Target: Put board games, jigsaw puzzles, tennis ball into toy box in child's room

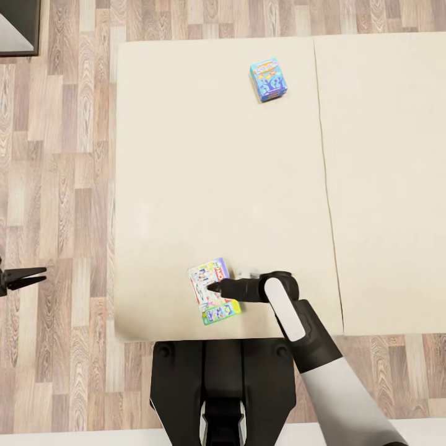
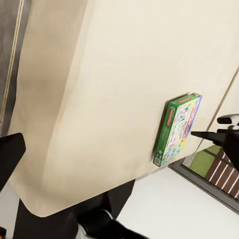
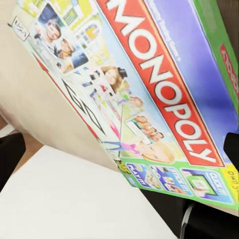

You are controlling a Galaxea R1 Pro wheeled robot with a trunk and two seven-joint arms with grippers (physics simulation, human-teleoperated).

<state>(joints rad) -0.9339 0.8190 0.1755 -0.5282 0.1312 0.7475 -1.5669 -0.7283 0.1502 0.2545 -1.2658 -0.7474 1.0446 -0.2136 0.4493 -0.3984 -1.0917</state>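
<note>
Two board games lie on the cream bed. The small teal-blue one is far up the mattress. The white one with multicoloured edges, printed MONOPOLY, rests near the bed's front edge. My right gripper reaches in from the right, its tips over this box's middle. In the right wrist view its dark fingers sit far apart, so it is open, with the box close in front. My left gripper hangs open over the floor, left of the bed, holding nothing.
Wood-plank floor runs along the bed's left side and front. A dark piece of furniture stands at the far left corner. A seam splits the mattress in two. My black base stands against the bed's front edge.
</note>
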